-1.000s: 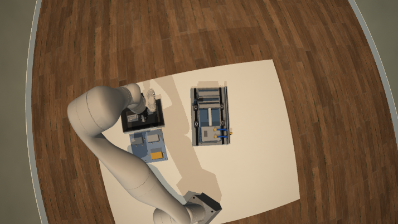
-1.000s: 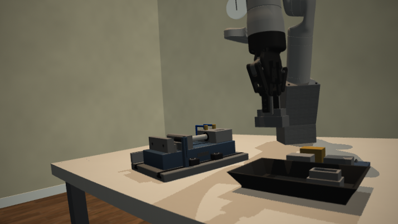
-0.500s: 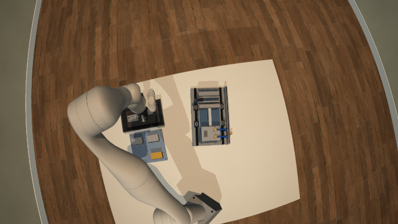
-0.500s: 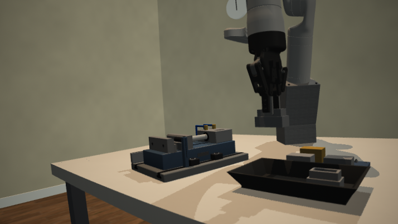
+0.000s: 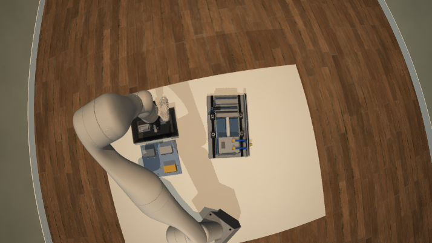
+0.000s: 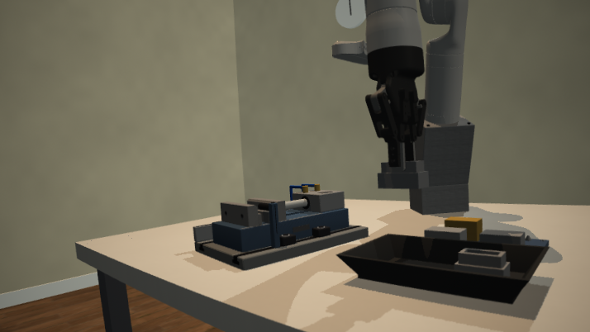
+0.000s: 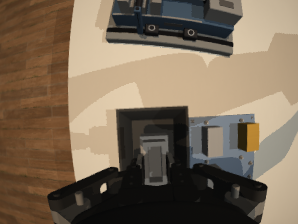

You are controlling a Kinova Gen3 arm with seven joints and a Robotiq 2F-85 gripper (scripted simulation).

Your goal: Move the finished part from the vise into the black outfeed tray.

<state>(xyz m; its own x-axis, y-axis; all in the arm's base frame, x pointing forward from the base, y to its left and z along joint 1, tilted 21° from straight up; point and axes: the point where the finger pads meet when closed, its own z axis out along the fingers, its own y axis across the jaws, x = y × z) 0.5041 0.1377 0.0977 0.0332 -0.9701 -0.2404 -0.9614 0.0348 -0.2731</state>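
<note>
Fingers (image 6: pixel 402 161) clamped on the part (image 6: pixel 402 177) hover above the tray (image 6: pixel 417 274); lowering it beside the other part (image 6: pixel 482 260) comes next.

- finished part (image 6: pixel 402 177) — grey stepped block, level, clamped in gripper (image 6: pixel 400 162), high above black outfeed tray (image 6: pixel 417 270)
- second part (image 6: pixel 482 261) in tray
- vise (image 6: pixel 281 225) vacant

Two pocketed blocks (image 6: pixel 402 175) — one vise (image 6: pixel 281 225)

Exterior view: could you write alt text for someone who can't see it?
A robot arm's end effector holds a grey finished part in the air above a black outfeed tray that already contains a similar part. A blue vise sits empty on the table to the left.
</note>
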